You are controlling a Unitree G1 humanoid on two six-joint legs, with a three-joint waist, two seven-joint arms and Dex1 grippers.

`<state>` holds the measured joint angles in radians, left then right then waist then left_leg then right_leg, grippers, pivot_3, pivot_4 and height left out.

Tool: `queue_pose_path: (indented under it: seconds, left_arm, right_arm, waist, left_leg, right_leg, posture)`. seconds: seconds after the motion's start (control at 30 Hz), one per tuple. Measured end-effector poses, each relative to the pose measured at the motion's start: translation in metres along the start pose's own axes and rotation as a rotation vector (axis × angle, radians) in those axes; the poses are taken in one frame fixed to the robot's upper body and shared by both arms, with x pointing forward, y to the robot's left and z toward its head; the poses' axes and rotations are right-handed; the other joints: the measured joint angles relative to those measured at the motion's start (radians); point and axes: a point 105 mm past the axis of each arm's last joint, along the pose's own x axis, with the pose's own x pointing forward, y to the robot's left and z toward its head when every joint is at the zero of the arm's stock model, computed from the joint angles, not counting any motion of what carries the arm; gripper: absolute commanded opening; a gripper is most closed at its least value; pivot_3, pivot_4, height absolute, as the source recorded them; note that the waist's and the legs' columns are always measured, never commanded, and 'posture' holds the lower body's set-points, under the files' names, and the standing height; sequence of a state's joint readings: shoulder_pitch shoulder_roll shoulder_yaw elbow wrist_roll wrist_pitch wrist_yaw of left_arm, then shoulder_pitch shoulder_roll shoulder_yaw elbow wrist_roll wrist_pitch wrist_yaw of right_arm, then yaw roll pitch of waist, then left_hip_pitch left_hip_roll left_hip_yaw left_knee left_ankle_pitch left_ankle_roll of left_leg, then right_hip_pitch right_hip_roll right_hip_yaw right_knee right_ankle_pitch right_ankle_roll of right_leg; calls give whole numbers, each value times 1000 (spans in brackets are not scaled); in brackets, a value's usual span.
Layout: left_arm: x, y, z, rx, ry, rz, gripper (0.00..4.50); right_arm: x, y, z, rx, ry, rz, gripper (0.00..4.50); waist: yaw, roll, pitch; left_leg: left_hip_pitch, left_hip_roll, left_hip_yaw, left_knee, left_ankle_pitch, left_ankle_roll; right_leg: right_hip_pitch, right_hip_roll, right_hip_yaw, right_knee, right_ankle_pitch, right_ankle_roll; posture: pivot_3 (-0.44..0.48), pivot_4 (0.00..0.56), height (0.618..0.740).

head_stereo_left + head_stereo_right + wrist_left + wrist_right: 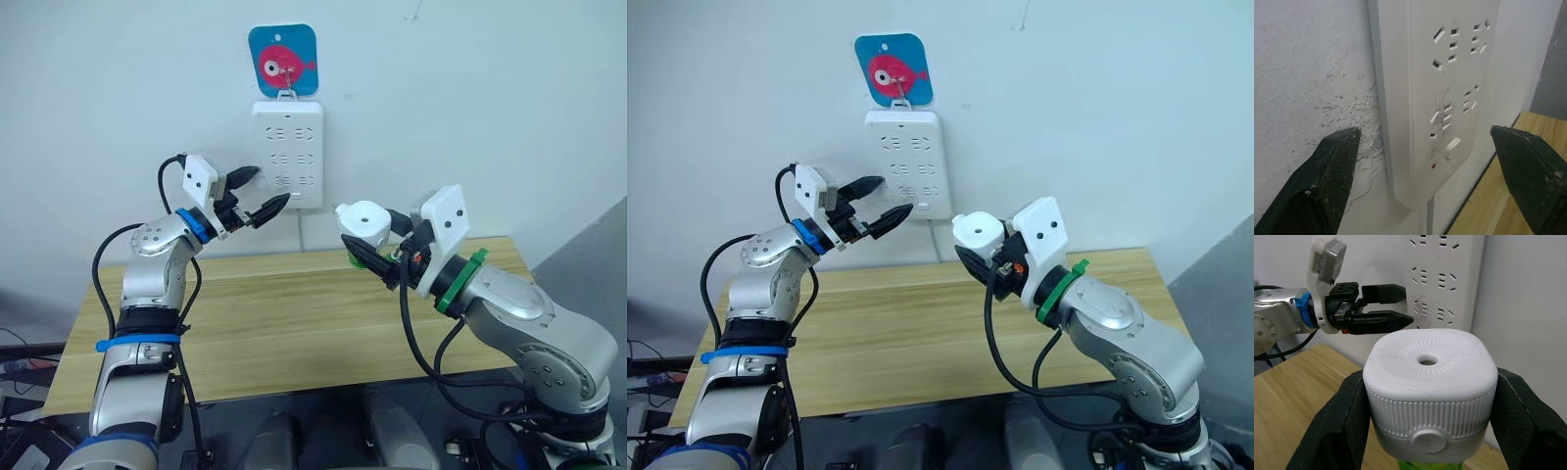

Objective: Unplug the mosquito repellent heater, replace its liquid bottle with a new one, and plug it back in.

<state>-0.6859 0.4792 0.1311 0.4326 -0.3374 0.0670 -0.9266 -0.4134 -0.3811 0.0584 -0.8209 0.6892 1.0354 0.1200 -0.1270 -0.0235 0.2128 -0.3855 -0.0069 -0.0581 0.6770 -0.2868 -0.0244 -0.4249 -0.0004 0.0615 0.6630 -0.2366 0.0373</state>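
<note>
Your right gripper (370,257) has its jaws clamped on the small white rounded mosquito repellent heater (1430,396), held above the pale wooden worktop (294,323). Farther back, your left gripper (265,196) hovers, jaws apart, beside the white wall-hung power strip (288,152).

Right gripper (1429,426) clasps the mosquito repellent heater (1430,394) near the power strip (1444,279).

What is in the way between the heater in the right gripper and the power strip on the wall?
Possibly the left gripper. It hangs open right in front of the power strip, at its lower left. The heater, clamped in the right gripper, sits off to the strip's right and below it, with open air between them, so the right-hand sockets look reachable.
</note>
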Motion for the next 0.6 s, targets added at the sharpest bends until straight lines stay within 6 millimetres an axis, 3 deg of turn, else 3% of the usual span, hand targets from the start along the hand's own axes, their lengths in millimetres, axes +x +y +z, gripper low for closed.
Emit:
queue_pose_path:
  seconds: [0.53, 0.6]
  left_arm:
    - [16, -16, 10, -51, 36, -210, 4500]
    - [18, -17, 12, -47, 33, -230, 4089]
  right_arm:
    - [-2, 0, 3, 20, 4, 18, 2989]
    - [-2, 2, 2, 28, 7, 32, 2989]
  waist:
    - [11, 0, 0]
    - [11, 0, 0]
  left_leg:
    - [-1, 0, -2, -1, 0, 0]
    - [-1, 0, -2, -1, 0, 0]
  right_leg:
    - [-1, -1, -1, 0, 0, 0]
    - [-1, -1, -1, 0, 0, 0]
  posture:
    - [-177, 168, 740]
    - [-177, 168, 740]
